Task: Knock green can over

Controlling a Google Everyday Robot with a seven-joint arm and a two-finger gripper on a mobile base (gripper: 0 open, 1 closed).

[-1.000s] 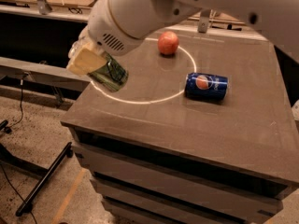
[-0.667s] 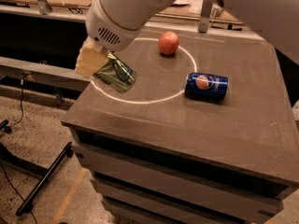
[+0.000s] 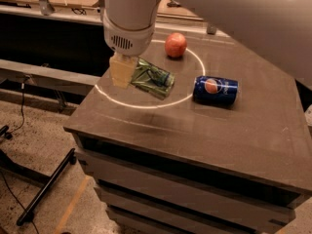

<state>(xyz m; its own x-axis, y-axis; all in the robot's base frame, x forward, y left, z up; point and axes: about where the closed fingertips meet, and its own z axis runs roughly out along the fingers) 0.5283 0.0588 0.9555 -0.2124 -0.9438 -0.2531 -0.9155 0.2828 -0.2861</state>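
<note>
The green can (image 3: 153, 78) is held above the dark table (image 3: 229, 126), over the white ring, its length running from upper left to lower right. My gripper (image 3: 122, 70) hangs from the big white arm at the can's left end, gripping it. Only one pale yellow finger (image 3: 120, 70) shows.
A blue Pepsi can (image 3: 215, 90) lies on its side to the right of the green can. A red apple (image 3: 175, 45) sits behind, at the ring's far edge. The table's left edge is close to my gripper. A black stand leg (image 3: 46, 189) lies on the floor at the left.
The arm has swung to the right over the table. The green can went from held tilted at the table's left edge to held over the ring.
</note>
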